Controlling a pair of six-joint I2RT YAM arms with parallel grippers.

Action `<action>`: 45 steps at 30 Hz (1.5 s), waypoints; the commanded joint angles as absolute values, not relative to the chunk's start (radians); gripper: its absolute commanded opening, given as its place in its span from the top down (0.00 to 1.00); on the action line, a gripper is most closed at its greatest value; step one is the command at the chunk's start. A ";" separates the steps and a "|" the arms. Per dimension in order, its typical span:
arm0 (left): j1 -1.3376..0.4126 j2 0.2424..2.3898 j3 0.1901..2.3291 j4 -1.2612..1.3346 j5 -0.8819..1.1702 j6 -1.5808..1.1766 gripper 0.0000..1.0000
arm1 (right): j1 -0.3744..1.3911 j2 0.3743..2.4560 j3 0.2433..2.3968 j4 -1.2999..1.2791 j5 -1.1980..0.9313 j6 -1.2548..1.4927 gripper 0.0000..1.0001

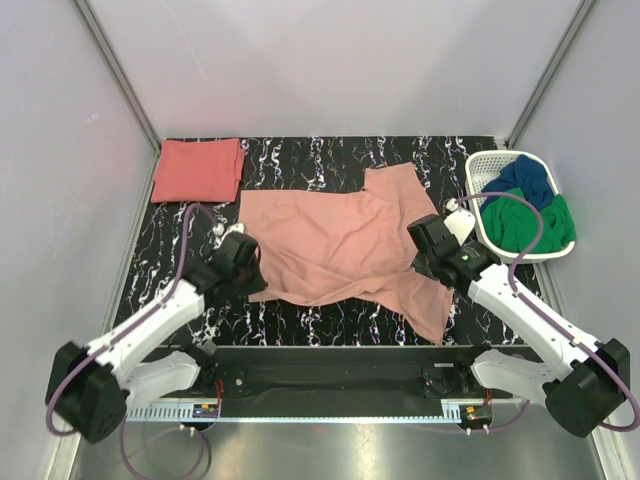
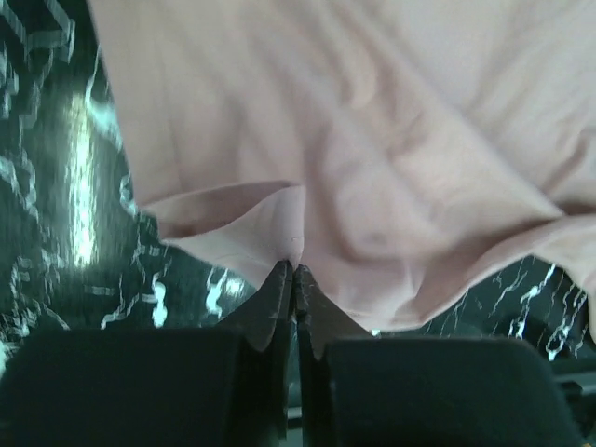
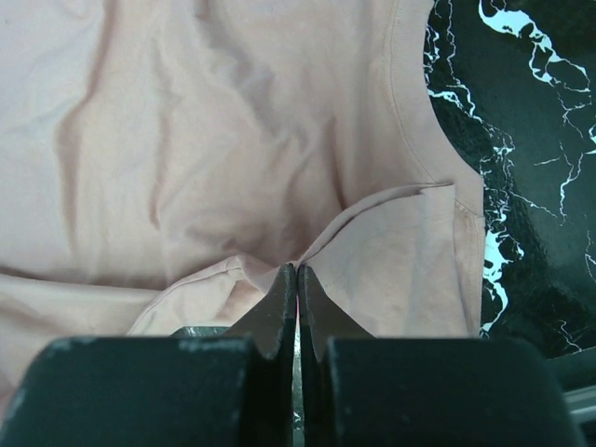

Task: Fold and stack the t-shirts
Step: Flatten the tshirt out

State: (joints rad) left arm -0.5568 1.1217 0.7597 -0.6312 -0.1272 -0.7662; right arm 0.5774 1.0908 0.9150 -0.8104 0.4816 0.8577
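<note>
Left gripper (image 2: 294,275) and right gripper (image 3: 296,275) each pinch an edge of the pale salmon-pink cloth t-shirt (image 1: 335,245).
Light and limp, it will likely sag between the grips; the hems look like the firmest hold.

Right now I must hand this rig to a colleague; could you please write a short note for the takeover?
The left gripper is shut on the left edge of the pink shirt.
The right gripper is shut on its right edge.
The pink shirt lies spread and wrinkled in the middle of the table; the coral-red shirt lies folded at the far left corner.
Done: coral-red shirt folded.
Left to do: fold the pink shirt and stack it with the coral-red one.
</note>
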 commanded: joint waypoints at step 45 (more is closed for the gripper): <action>-0.658 0.681 0.353 -0.683 -0.285 -1.382 0.71 | 0.577 0.962 0.821 -0.750 0.445 0.828 1.00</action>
